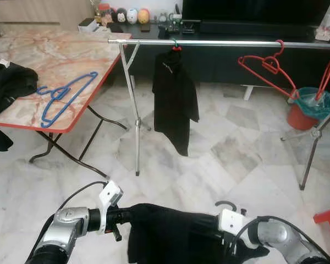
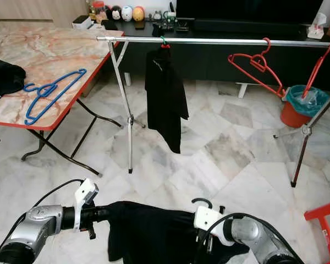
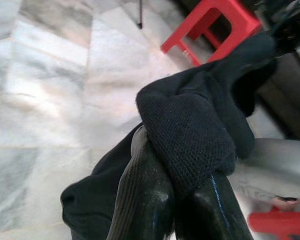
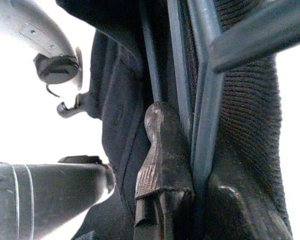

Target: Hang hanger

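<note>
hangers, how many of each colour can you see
red hangers on the rail: 2
blue hanger on the table: 1
green hanger carrying the hung black shirt: 1
dark hanger in the held garment: 1
total: 5

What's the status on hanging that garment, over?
Left gripper and right gripper both clamped on the black garment with its hanger. Rail ahead, not reached. Open floor between.
</note>
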### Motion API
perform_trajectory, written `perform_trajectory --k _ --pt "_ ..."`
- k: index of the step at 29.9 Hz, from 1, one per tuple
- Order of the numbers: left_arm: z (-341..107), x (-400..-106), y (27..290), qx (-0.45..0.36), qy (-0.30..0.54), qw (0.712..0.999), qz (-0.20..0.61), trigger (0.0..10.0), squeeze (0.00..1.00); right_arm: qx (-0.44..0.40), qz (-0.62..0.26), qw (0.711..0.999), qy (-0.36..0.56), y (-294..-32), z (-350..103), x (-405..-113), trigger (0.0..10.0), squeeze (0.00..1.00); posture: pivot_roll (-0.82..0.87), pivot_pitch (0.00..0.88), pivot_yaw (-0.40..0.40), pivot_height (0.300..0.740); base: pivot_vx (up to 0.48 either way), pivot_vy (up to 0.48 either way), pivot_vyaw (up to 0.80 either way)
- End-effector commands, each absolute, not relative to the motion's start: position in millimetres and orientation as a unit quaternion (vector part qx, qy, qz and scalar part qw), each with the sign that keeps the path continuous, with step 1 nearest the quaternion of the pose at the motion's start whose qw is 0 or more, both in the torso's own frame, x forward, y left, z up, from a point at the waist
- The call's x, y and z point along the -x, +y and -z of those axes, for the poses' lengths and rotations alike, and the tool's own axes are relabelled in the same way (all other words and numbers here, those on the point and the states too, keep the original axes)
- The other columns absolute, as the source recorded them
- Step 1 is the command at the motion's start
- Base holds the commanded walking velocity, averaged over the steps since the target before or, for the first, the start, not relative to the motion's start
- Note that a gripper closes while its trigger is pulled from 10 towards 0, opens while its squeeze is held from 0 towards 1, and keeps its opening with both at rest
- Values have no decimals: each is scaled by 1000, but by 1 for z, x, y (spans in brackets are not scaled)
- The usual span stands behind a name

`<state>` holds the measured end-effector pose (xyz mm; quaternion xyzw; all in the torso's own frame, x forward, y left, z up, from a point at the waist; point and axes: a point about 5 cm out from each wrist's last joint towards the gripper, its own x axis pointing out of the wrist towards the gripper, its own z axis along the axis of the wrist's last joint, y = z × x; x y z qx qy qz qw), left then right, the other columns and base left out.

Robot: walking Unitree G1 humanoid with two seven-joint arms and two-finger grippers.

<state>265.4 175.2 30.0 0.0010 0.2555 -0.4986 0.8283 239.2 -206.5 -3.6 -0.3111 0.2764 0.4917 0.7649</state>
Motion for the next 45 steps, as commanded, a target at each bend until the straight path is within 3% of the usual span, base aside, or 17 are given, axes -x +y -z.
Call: perform_trajectory --k 1,2,3,4,7,8,9,10,19,28,32,35,36,38,41,45 --pt "-19 -261 172 -60 282 814 504 7804 0 298 -480 790 237 -201 -9 -251 0 0 -32 49 11 740 0 0 0" --pt "-17 -259 172 -65 285 811 507 7804 0 299 -481 790 237 -201 -9 -252 0 0 -32 49 11 740 0 0 0" --pt "-15 -257 172 -70 288 808 510 9373 0 299 -483 788 236 -201 -9 -251 0 0 -33 49 12 740 0 0 0" --pt "-13 -256 172 -72 292 807 508 10000 0 296 -487 788 234 -202 -10 -251 0 0 -33 50 11 740 0 0 0" --pt "-10 -253 172 -70 301 803 510 10000 0 292 -487 789 234 -202 -11 -251 0 0 -33 50 10 740 0 0 0" --pt "-9 -252 172 -71 306 799 512 10000 122 292 -489 788 234 -203 -11 -251 0 0 -31 50 10 740 0 0 0" --pt "-7 -250 173 -73 312 796 513 10000 612 291 -490 788 234 -203 -12 -251 0 0 -31 50 10 740 0 0 0" --pt "-2 -247 176 -92 328 787 514 10000 1000 288 -491 788 234 -203 -12 -251 0 0 -29 50 10 740 0 0 0" --pt "12 -233 185 -158 372 748 527 10000 1000 279 -495 792 223 -203 -18 -254 0 0 -30 49 10 740 0 0 0" --pt "15 -235 183 -173 362 753 521 10000 1000 270 -501 793 220 -202 -20 -255 0 0 -30 48 9 740 0 0 0" --pt "12 -241 183 -186 345 771 502 10000 1000 265 -508 790 220 -201 -20 -254 0 0 -32 48 10 740 0 0 0" --pt "-9 -269 185 -159 275 841 437 10000 1000 264 -513 786 224 -203 -20 -252 0 0 -32 49 9 740 0 0 0" --pt "-14 -273 186 -157 261 851 427 10000 1000 265 -513 785 225 -203 -20 -251 0 0 -31 49 9 740 0 0 0" --pt "-17 -276 187 -155 252 857 421 10000 1000 265 -513 785 225 -203 -19 -251 0 0 -31 49 9 740 0 0 0" --pt "-41 -296 193 -172 187 890 379 10000 1000 271 -516 779 231 -205 -19 -250 0 0 -33 47 9 740 0 0 0" --pt "-55 -301 191 -145 156 896 389 10000 1000 273 -519 775 235 -205 -18 -249 0 0 -30 46 8 740 0 0 0"
